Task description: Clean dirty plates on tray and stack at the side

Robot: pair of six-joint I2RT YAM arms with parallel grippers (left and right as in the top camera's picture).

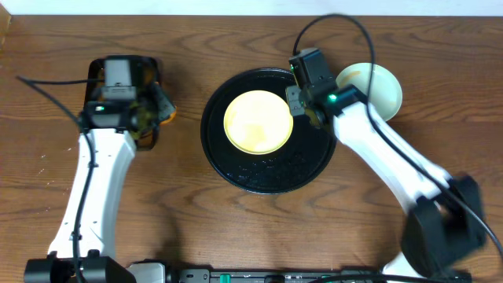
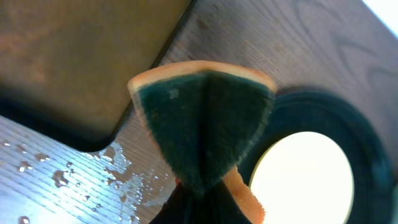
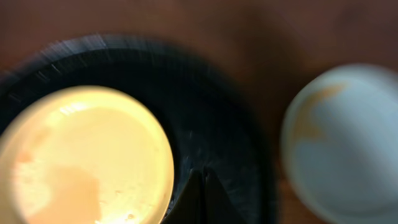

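Note:
A pale yellow plate [image 1: 258, 122] lies on the big round black tray [image 1: 267, 174]. A pale blue-green plate [image 1: 383, 88] with an orange streak sits on the table right of the tray, partly under my right arm. My right gripper [image 1: 297, 101] hovers over the tray's right side beside the yellow plate, shut and empty. In the right wrist view its tips [image 3: 203, 177] meet over the tray [image 3: 211, 112], between the yellow plate [image 3: 81, 158] and the pale plate [image 3: 348, 143]. My left gripper [image 2: 202, 190] is shut on a green-and-orange sponge [image 2: 205, 124], left of the tray [image 2: 323, 112].
A small rectangular black tray of brown liquid [image 2: 74, 56] sits at the far left, under my left wrist [image 1: 122, 75]. Water drops [image 2: 93, 180] wet the wooden table beside it. Cables run from both grippers back along the arms.

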